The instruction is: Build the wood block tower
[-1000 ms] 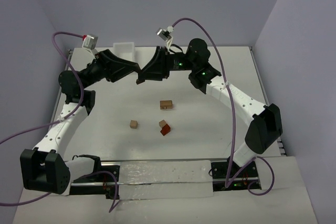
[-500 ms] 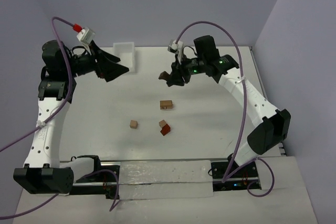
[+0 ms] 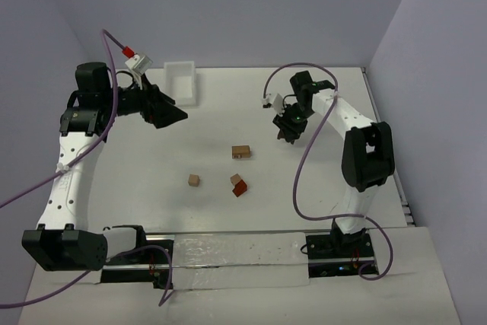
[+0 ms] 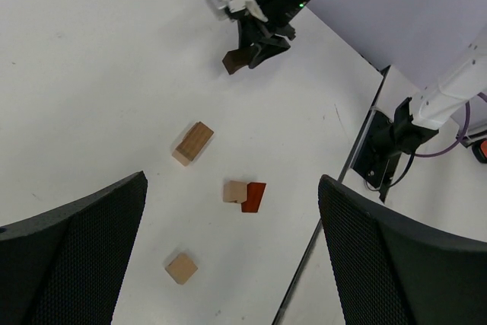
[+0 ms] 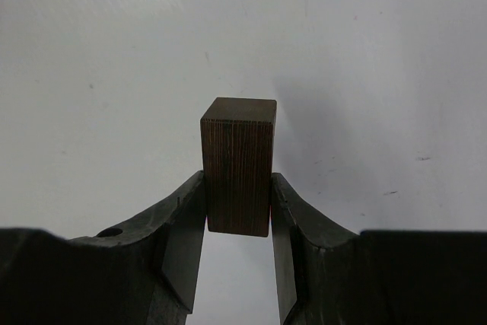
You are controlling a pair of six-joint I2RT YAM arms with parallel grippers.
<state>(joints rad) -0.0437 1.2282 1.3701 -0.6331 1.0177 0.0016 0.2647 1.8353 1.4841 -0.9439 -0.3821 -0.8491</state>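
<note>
No wood block tower is in view; the wooden blocks lie loose on the white table. A light tan block (image 3: 241,151) (image 4: 193,143) lies mid-table. In front of it a reddish-brown block (image 3: 240,186) (image 4: 254,196) touches a small tan piece (image 4: 235,191). A tan cube (image 3: 194,180) (image 4: 182,269) sits alone to the left. My right gripper (image 5: 238,207) (image 3: 291,132) is shut on a dark brown block (image 5: 238,161) (image 4: 242,58), held upright just above the table, right of the tan block. My left gripper (image 3: 173,116) hangs high at the back left, open and empty.
A white rectangular bin (image 3: 181,81) stands at the back edge, just right of my left gripper. The table's right edge and my right arm's base (image 4: 392,142) show in the left wrist view. Purple cables loop from both arms.
My left gripper has opened wide and drawn slightly left. My right arm has carried the dark brown block rightward and lower.
</note>
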